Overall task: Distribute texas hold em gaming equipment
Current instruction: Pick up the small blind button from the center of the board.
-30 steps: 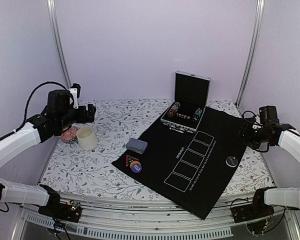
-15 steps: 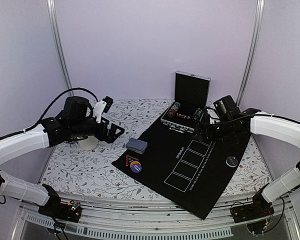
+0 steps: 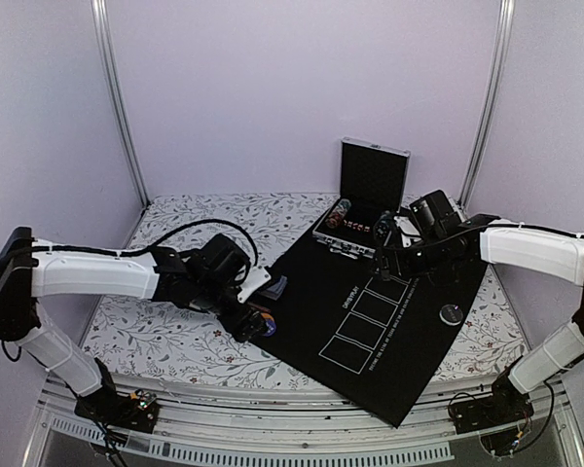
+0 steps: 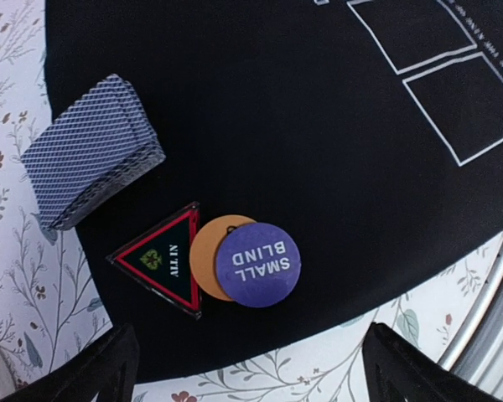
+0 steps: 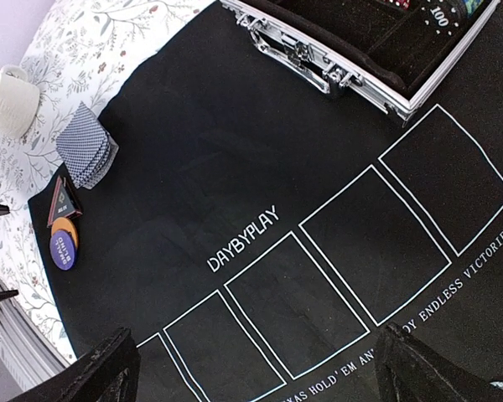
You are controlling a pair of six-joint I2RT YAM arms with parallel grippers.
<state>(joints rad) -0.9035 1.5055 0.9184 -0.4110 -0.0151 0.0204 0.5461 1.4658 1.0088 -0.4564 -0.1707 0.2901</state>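
Observation:
A black felt mat (image 3: 389,321) carries the set. A grey-blue deck of cards (image 4: 92,146) lies near its left corner; it also shows in the right wrist view (image 5: 85,155). Beside the deck lie a black triangular "ALL IN" marker (image 4: 163,260), an orange disc (image 4: 205,255) and a purple "SMALL BLIND" disc (image 4: 257,265) overlapping it. A black disc (image 3: 452,313) lies at the mat's right. Striped chips (image 3: 343,212) sit in the open metal case (image 3: 355,233). My left gripper (image 4: 251,377) hovers open just above the discs. My right gripper (image 5: 260,377) hovers open above the printed card boxes.
A cream cup (image 5: 10,99) stands on the floral tablecloth (image 3: 204,219) left of the mat; my left arm hides it in the top view. The case lid (image 3: 374,175) stands upright at the back. Metal posts rise at the rear corners.
My left arm swung from the far left by the cup to the mat's left corner over the discs. My right arm swung in from the right edge to over the mat.

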